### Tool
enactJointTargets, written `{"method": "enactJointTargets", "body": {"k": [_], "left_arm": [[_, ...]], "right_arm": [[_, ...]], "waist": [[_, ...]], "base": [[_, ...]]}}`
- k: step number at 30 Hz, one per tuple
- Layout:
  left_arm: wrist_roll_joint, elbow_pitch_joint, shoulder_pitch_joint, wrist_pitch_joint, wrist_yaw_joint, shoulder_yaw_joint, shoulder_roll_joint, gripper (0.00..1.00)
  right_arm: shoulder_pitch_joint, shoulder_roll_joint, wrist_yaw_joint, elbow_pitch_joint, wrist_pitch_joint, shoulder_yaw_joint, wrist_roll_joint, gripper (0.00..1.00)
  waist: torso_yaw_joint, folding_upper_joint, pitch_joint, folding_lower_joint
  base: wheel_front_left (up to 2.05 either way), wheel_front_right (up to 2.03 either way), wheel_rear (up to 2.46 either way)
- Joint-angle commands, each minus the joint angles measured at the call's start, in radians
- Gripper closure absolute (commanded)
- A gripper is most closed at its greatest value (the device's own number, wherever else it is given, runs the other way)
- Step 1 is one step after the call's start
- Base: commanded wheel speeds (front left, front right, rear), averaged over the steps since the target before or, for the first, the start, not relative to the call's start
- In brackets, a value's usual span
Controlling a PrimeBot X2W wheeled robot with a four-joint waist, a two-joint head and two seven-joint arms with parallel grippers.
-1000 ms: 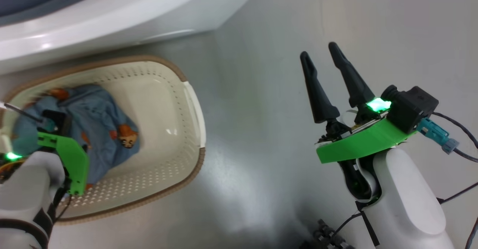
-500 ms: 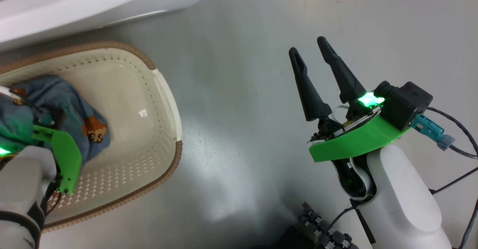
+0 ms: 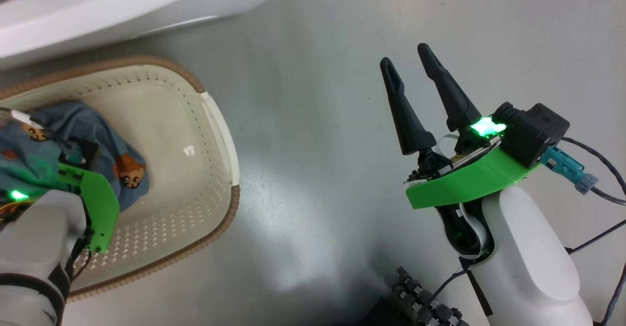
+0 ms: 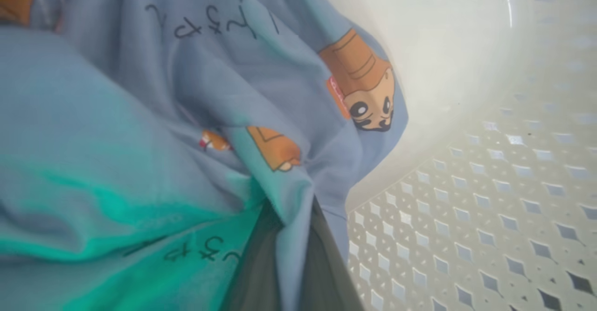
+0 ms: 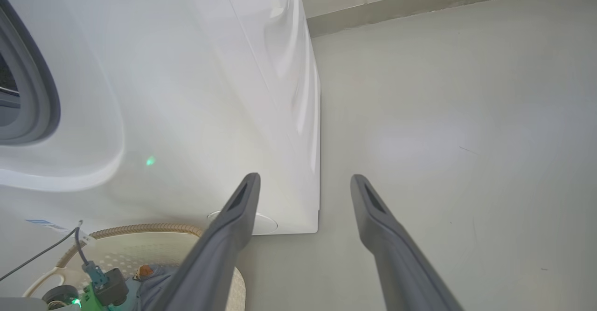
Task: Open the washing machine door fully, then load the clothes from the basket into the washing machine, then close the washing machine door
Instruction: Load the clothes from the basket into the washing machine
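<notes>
Grey floor (image 3: 318,169) by the washing machine (image 3: 98,8). In the basket (image 3: 220,120) lies the light blue cloth (image 3: 98,135), which looks soft, light and limp. The left gripper (image 4: 291,217) is pinched together on a bunched fold, a fair hold. The right gripper (image 3: 405,54) stands apart.
</notes>
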Motion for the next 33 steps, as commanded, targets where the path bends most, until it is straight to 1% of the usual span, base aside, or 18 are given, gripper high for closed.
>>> {"method": "enactJointTargets", "body": {"k": [1,6,7,13,19,25,29,33], "left_arm": [[-0.016,-0.009,-0.001,-0.025,-0.003,0.014,0.016,1.0],[-0.075,-0.055,0.028,-0.102,-0.005,0.024,-0.01,1.0],[-0.075,-0.055,0.028,-0.102,-0.005,0.024,-0.01,1.0],[-0.154,-0.153,0.066,-0.22,-0.005,0.012,-0.012,1.0],[-0.24,-0.266,0.111,-0.341,-0.005,0.011,0.015,1.0],[-0.314,-0.408,0.18,-0.407,-0.005,0.041,0.059,1.0],[-0.337,-0.533,0.234,-0.423,-0.001,0.094,0.091,1.0],[-0.33,-0.705,0.299,-0.426,0.027,0.168,0.119,1.0]], "right_arm": [[0.032,0.007,0.001,-0.019,-0.008,0.004,0.005,0.0],[0.042,0.007,0.001,-0.014,-0.008,-0.007,-0.003,0.0],[0.042,0.007,0.001,-0.014,-0.008,-0.007,-0.003,0.0],[0.061,0.007,0.001,-0.006,-0.008,-0.026,-0.018,0.0],[0.079,0.007,0.001,0.003,-0.008,-0.043,-0.032,0.0],[0.1,0.007,0.001,0.009,-0.008,-0.061,-0.049,0.0],[0.11,0.007,0.001,0.014,-0.008,-0.067,-0.058,0.0],[0.116,0.007,0.001,0.02,-0.008,-0.069,-0.063,0.0]], "waist": [[0.009,0.0,-0.015,0.0],[0.026,0.0,-0.05,0.0],[0.026,0.0,-0.05,0.0],[0.058,0.0,-0.077,0.0],[0.083,0.0,-0.109,0.0],[0.109,0.0,-0.144,0.0],[0.127,0.0,-0.168,0.0],[0.14,0.0,-0.189,0.0]], "base": [[0.0,0.0,0.0],[0.0,0.0,0.0],[0.0,0.0,0.0],[0.0,0.0,0.0],[0.0,0.0,0.0],[0.0,0.0,0.0],[0.0,0.0,0.0],[0.0,0.0,0.0]]}}
